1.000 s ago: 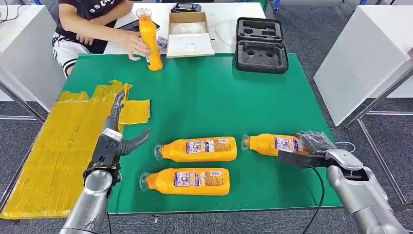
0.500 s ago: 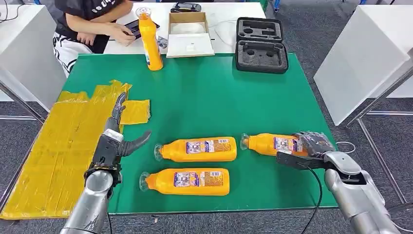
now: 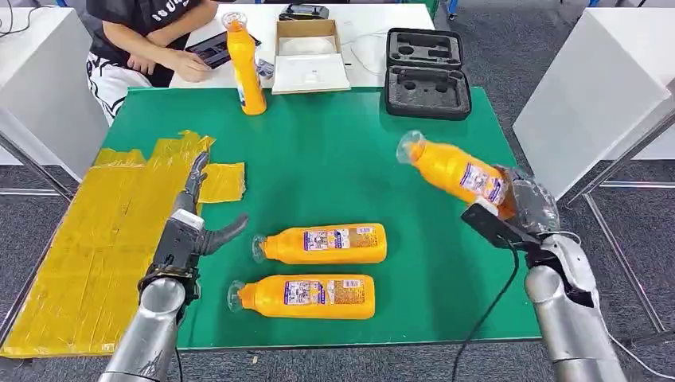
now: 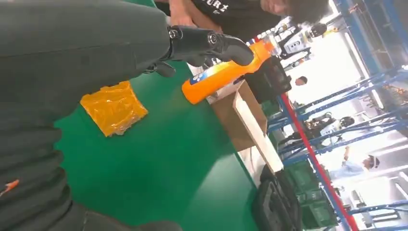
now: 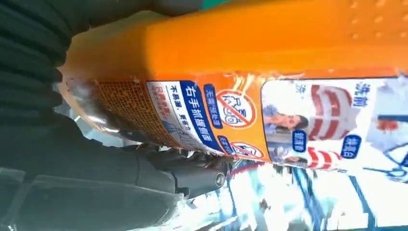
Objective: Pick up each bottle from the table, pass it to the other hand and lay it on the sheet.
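Altogether four orange bottles [image 3: 325, 243], one sheet [image 3: 87, 247].

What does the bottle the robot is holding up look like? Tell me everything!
The bottle is bright orange and looks like plastic, with a clear cap at one end and a blue, white and red label on its side. The right hand grips its bottom end. It is lifted off the green table, tilted, with the cap pointing up and toward the robot's left.
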Controlling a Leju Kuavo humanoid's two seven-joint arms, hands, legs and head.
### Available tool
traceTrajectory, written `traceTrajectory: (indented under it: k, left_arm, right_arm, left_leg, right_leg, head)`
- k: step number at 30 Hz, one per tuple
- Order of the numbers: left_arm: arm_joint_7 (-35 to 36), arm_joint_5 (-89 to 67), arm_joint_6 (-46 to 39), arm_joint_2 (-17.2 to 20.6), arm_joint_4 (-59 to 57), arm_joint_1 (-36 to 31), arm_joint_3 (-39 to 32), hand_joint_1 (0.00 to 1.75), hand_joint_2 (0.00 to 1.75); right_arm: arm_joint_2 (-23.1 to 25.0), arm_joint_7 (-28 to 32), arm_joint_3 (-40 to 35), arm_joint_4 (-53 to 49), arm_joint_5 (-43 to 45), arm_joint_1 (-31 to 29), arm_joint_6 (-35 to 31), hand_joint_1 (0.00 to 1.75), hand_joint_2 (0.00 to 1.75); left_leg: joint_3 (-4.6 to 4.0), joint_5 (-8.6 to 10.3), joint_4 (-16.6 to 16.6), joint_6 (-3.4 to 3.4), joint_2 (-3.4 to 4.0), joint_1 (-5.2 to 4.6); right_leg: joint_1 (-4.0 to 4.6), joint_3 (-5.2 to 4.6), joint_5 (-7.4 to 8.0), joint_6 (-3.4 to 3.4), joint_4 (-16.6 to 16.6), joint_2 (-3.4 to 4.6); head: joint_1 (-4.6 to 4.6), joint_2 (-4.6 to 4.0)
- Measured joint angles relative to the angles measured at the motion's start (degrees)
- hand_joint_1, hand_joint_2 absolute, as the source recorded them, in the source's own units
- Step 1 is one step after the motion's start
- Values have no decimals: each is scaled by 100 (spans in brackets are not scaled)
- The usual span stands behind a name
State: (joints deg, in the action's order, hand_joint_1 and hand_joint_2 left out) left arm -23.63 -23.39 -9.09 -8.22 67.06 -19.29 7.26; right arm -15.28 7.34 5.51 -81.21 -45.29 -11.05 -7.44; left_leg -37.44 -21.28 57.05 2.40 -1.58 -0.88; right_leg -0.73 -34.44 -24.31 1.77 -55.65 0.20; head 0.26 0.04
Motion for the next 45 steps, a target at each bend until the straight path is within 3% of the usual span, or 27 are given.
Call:
traceTrajectory:
  k: [3, 12, 19, 30, 36, 45]
  left_arm:
    - [42, -147, 39, -33, -2, -82, 114, 0, 175]
    - [22, 317, 575, -61, -11, -301, 597, 0, 175]
    - [2, 424, 717, -48, 15, -302, 890, 0, 175]
    - [28, 426, 774, -37, 17, -310, 975, 0, 175]
    - [142, 555, 852, -48, 39, -520, 1193, 0, 175]
    - [273, 817, 868, 0, 319, -429, 1336, 0, 175]
  right_arm:
    - [302, 168, 149, -346, 399, 74, -592, 175, 175]
    - [899, 693, 48, -960, 1693, 240, -641, 175, 175]
    - [1218, 769, -269, -1089, 1624, 398, -663, 175, 175]
    - [1316, 769, -389, -1100, 1771, 402, -536, 175, 175]
    - [1557, 771, -1129, -552, 2168, 73, 14, 175, 175]
    - [1919, 664, -2174, 425, 2625, -479, 267, 175, 175]
  left_leg:
    - [-3, 0, 0, 0, 0, 0]
    - [-3, 0, 0, 0, 1, -2]
    - [-3, -1, 0, -1, 1, 0]
    - [-4, 1, -1, 0, 1, -2]
    - [-2, 1, -1, -1, 13, 2]
    - [-7, 5, -2, -7, 7, 8]
  right_leg:
    - [-1, -2, 0, 0, 0, 1]
    - [-2, 0, 0, 0, 0, 1]
    - [0, -3, -1, -1, 0, 0]
    - [-2, -1, 0, 0, 0, 1]
    - [5, -3, 1, -1, -2, 7]
    - [9, -6, 0, -2, -5, 4]
  head:
    - [0, 0]
    - [0, 0]
    - [0, 0]
    - [0, 0]
    - [0, 0]
    - [0, 0]
